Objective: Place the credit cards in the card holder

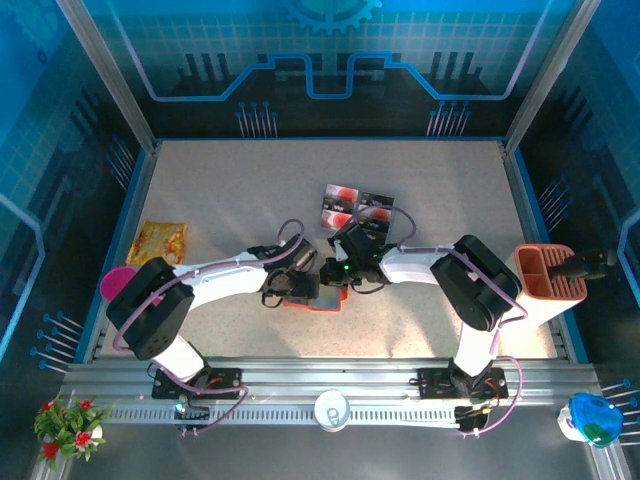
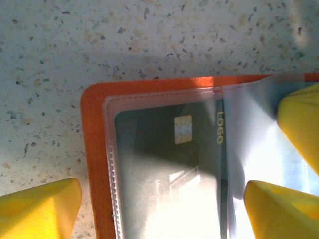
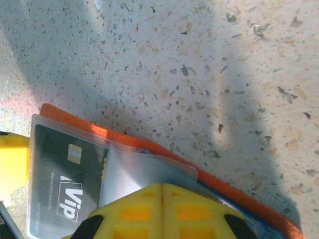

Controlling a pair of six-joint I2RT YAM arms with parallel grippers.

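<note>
The orange card holder [image 1: 318, 296] lies open on the table between both arms. Its clear pocket [image 2: 164, 164] holds a dark credit card [image 2: 169, 134] with a gold chip. My left gripper [image 2: 159, 211] is open, its yellow fingers [image 2: 42, 209] straddling the card holder [image 2: 94, 149]. My right gripper [image 3: 162, 191] is shut, its tips resting on a clear flap [image 3: 134, 172] beside the same "Vip" card [image 3: 60, 184]; whether it pinches the flap I cannot tell. Two more credit cards [image 1: 340, 205] [image 1: 376, 210] lie flat further back. In the top view the left gripper [image 1: 300, 274] and the right gripper [image 1: 342, 270] meet over the holder.
A yellow snack packet [image 1: 160, 240] lies at the left. An orange ribbed container [image 1: 548, 270] stands at the right edge. A pink object [image 1: 118, 282] sits by the left arm. A white cup [image 1: 331, 408] rests on the front rail.
</note>
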